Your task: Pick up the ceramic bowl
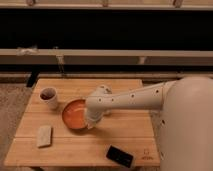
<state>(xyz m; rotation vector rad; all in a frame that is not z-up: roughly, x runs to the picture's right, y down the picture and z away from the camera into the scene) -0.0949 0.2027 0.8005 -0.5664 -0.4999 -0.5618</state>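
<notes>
The ceramic bowl [73, 114] is wide, shallow and orange-red. It sits left of centre on the wooden table [125, 135]. My white arm reaches in from the right. My gripper [92, 120] is at the bowl's right rim and shut on it. The bowl rests on the table, with a dark shadow under its lower edge. The wrist hides the rim where it is held.
A small white cup [48, 95] with a dark inside stands just up and left of the bowl. A pale rectangular block [44, 135] lies at the front left. A black phone-like device [120, 156] lies at the front right. A long bench rail [105, 56] runs behind the table.
</notes>
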